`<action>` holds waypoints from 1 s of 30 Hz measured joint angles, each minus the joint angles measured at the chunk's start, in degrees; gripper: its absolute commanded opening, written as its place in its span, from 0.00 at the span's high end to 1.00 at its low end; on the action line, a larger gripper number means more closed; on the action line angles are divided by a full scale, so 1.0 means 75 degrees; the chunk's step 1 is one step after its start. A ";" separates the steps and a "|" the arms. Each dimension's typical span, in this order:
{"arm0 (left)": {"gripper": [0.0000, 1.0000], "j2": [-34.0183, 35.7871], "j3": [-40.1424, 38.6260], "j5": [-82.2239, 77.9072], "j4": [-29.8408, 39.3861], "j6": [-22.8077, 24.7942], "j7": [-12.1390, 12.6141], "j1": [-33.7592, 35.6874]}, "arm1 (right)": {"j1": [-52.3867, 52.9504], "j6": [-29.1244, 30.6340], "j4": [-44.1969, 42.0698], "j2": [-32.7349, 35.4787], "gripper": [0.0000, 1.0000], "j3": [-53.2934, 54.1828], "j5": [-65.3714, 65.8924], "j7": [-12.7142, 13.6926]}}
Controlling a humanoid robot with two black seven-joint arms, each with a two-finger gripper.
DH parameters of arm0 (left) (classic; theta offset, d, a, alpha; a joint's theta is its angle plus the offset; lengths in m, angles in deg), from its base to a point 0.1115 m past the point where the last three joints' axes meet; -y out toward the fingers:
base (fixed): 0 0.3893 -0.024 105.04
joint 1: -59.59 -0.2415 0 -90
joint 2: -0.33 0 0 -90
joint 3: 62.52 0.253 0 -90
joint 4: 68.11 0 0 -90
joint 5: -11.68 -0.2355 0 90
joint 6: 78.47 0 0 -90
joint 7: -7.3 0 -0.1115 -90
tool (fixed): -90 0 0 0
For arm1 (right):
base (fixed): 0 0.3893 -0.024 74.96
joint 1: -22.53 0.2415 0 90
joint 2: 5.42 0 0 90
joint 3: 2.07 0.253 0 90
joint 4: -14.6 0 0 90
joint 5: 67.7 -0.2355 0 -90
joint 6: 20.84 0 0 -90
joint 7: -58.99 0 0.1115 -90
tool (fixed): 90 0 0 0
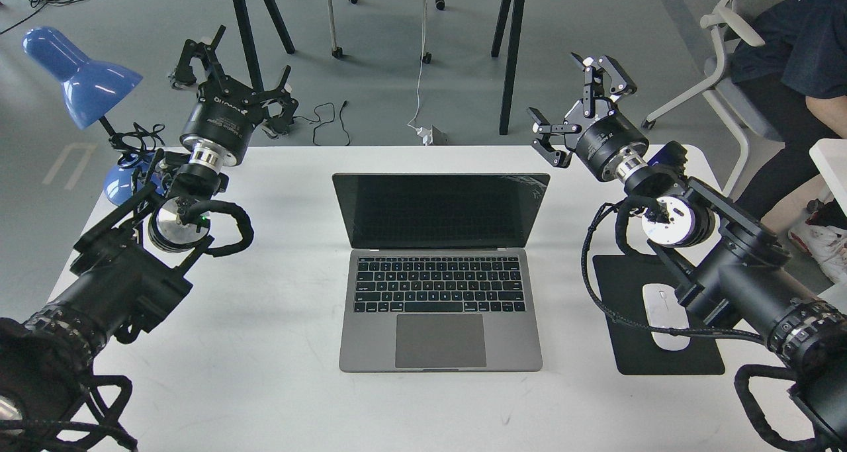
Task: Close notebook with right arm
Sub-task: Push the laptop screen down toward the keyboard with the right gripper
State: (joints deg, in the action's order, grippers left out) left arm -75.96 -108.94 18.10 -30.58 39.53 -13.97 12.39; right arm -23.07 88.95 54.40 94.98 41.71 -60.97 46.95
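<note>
The notebook (440,273) lies open in the middle of the white table (265,346), its black screen tilted back and its grey base toward me. My right gripper (576,104) is open and empty, held above the table's far edge just right of the screen's top right corner, apart from it. The right arm (721,267) reaches in from the lower right, with a small blue part near the wrist. My left gripper (231,68) is open and empty at the far left, well away from the notebook.
A black mouse pad (628,346) with a white mouse (662,316) lies right of the notebook, partly under the right arm. A blue desk lamp (79,75) stands at the far left. A seated person (794,35) is at the far right.
</note>
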 measured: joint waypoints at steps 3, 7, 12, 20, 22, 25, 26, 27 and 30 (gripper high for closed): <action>0.00 0.0001 0.0000 0.0000 0.0008 0.0000 0.0000 0.0000 | -0.0088 0.0049 0.0101 -0.0086 0.00 -0.0091 -0.0007 0.0026; 0.00 0.0001 0.0000 0.0000 0.0013 0.0000 0.0000 0.0000 | -0.0336 0.0081 0.0692 -0.0082 0.00 -0.0400 -0.0007 0.0159; 0.00 0.0001 0.0000 0.0000 0.0013 0.0000 -0.0006 0.0000 | -0.0724 0.0082 0.1212 0.0149 0.00 -0.0537 0.0000 0.0187; 0.00 0.0000 0.0005 0.0000 0.0013 0.0000 -0.0005 0.0000 | -0.1087 0.0115 0.1775 0.0755 0.00 -0.1020 0.0135 0.0183; 0.00 -0.0001 0.0003 0.0000 0.0013 0.0000 -0.0003 0.0000 | -0.1105 0.0133 0.1844 0.0930 0.00 -0.1312 0.0158 0.0151; 0.00 -0.0003 0.0003 0.0000 0.0013 0.0000 -0.0001 0.0000 | -0.1113 0.0206 0.1879 0.1031 0.00 -0.1690 0.0178 0.0122; 0.00 -0.0003 0.0002 0.0000 0.0013 0.0000 -0.0001 0.0000 | -0.1113 0.0226 0.1884 0.1041 0.00 -0.1822 0.0221 0.0118; 0.00 -0.0003 0.0002 0.0000 0.0013 0.0000 0.0000 0.0000 | -0.1113 0.0235 0.1887 0.1048 0.00 -0.1958 0.0329 0.0115; 0.00 -0.0004 0.0002 0.0000 0.0012 0.0000 0.0000 0.0000 | -0.1112 0.0243 0.1889 0.1067 0.00 -0.2280 0.0903 0.0107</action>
State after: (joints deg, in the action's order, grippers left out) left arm -75.99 -108.92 18.10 -30.48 39.53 -13.97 12.39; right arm -31.41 90.77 68.57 102.98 24.60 -54.20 47.75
